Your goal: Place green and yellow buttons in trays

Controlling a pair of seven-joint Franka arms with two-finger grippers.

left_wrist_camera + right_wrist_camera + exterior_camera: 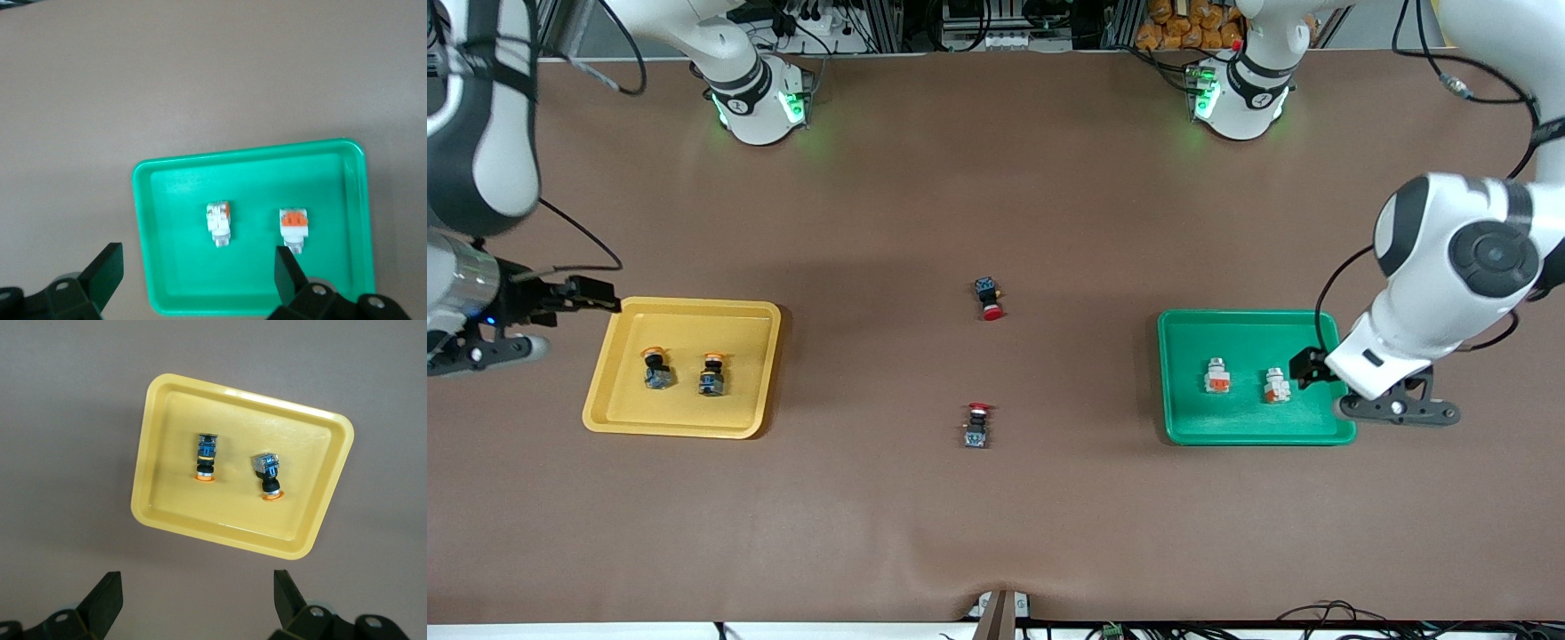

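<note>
Brown tabletop (996,178) is shown. Right gripper (193,607), spread wide and empty, is held up by the yellow tray (618,373) holding two orange-yellow buttons (655,366). Left gripper (200,283), likewise released, is held over the green tray (1183,418) edge; two whitish-grey buttons (1216,377) are seen inside.

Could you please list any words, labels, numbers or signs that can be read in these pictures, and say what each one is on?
No text can be read anywhere in these pictures.
Two arm bases: each bears a small round dark mark, too small to read.
Yellow tray, green tray and the buttons in them: no lettering shows.
Two red-capped switches on the table: no lettering legible.
</note>
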